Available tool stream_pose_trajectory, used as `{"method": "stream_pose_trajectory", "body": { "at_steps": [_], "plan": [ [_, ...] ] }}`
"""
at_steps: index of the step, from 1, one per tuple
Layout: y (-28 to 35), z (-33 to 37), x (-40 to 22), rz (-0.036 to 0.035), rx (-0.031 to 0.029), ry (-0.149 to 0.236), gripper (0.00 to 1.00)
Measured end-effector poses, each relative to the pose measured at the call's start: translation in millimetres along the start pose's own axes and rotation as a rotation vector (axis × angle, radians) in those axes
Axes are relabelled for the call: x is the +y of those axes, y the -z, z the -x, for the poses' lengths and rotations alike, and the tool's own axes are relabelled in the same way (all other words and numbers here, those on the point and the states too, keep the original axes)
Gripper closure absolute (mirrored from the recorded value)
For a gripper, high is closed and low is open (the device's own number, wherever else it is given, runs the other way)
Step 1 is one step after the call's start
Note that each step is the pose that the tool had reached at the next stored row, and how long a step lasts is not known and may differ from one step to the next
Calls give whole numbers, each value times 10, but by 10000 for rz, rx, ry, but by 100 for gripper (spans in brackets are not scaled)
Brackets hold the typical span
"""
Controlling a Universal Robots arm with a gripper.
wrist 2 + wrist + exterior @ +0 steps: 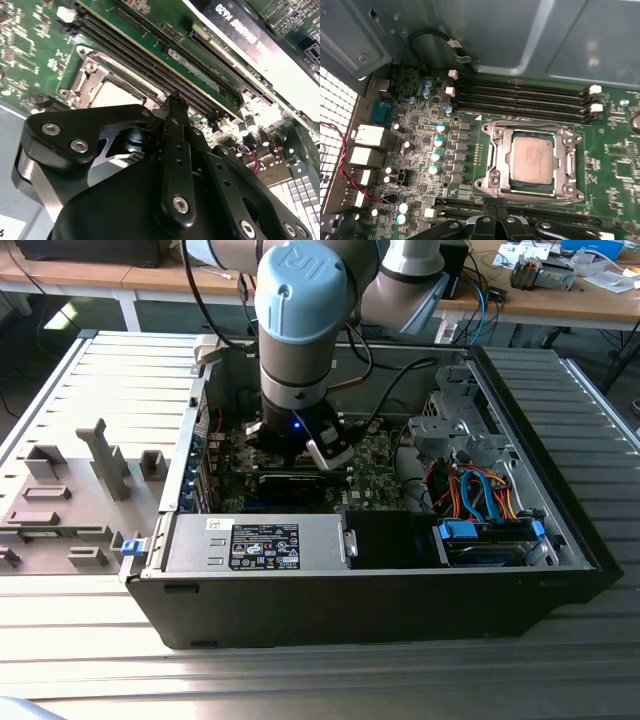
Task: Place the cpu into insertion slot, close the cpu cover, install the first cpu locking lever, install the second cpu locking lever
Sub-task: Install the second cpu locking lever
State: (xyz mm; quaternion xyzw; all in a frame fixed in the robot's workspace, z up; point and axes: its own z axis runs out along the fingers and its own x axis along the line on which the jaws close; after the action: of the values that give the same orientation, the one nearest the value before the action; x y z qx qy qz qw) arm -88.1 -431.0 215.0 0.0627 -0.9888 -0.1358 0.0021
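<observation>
Ribbed metal worktop [90,370] under an open PC case [380,610]; wooden benches w/ clutter behind. In the exterior view we see the arm reaching down into the case, gripper [300,452] low over the green motherboard [375,455], just above the long black card.

Second wrist view: we look past the gripper [173,102], whose fingers come together to a narrow tip, nothing between them. Tip sits over the long memory slots [150,60]. Just left of the tip, on the near side of those slots, lies the insertion slot [87,80] w/ its metal frame; the cpu [117,95] shows pale inside it, partly hidden by the gripper body.

First wrist view: gripper [492,220] at the frame edge, fingertips [485,222] closed together. Straight ahead of it, near but not touching, the cpu [533,160] lies flat in the socket, silvery top up. The cpu cover [570,162] appears down around the chip, its window framing it; we can't tell whether the levers are latched. Socket's long side runs roughly parallel w/ the memory slots [525,95], which lie beyond it from the gripper.
</observation>
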Motion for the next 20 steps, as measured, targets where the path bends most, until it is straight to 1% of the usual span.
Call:
{"method": "stream_pose_trajectory", "body": {
  "at_steps": [2,3,11,14,17,20],
  "plan": [
    [-27,-15,-2,10,0,4,89],
    [-51,-27,0,16,0,6,89],
    [-146,-105,28,24,4,22,89],
    [-180,-119,56,25,10,38,89],
    [-234,-114,127,28,23,91,89],
    [-255,-115,156,22,37,123,89]
  ]
}}
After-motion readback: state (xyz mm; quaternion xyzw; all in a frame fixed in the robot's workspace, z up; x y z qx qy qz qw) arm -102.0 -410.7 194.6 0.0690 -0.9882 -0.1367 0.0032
